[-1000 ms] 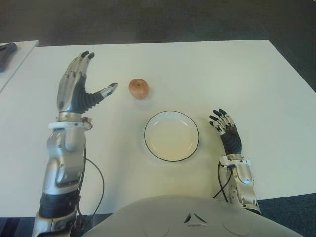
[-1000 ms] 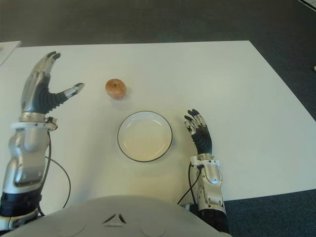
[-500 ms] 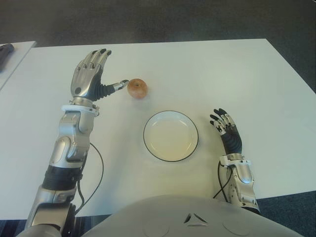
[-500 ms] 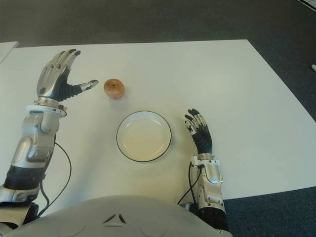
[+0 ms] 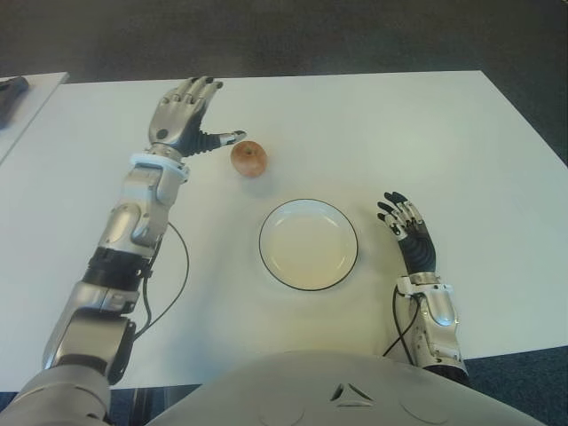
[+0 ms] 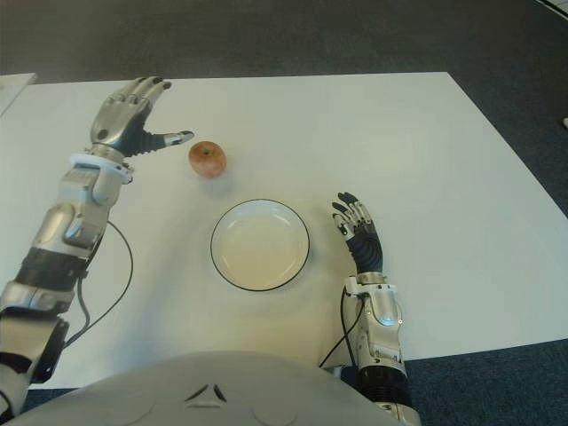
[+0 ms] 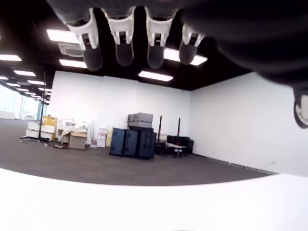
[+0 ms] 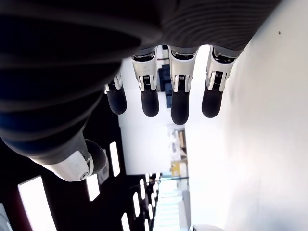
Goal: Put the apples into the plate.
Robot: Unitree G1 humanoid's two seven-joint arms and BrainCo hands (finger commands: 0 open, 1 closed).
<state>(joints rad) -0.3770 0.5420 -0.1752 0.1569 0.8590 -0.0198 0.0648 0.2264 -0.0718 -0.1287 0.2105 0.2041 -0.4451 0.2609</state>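
One red-orange apple [image 5: 249,158] sits on the white table [image 5: 390,133], a little beyond the plate. The white plate [image 5: 308,244] with a dark rim lies empty in front of me. My left hand [image 5: 188,111] is stretched out just left of the apple, fingers spread and thumb tip pointing at the fruit with a small gap between them. It holds nothing. My right hand [image 5: 406,226] shows just right of the plate, fingers extended and empty. The apple does not appear in either wrist view.
A second white table edge with a dark object [image 5: 11,89] shows at the far left. Dark carpet [image 5: 355,35] lies beyond the table's far edge. A cable [image 5: 173,275] hangs along my left forearm.
My left arm has reached forward and to the right, bringing the open hand from well left of the apple to right beside it. The apple, plate and right hand have stayed put.
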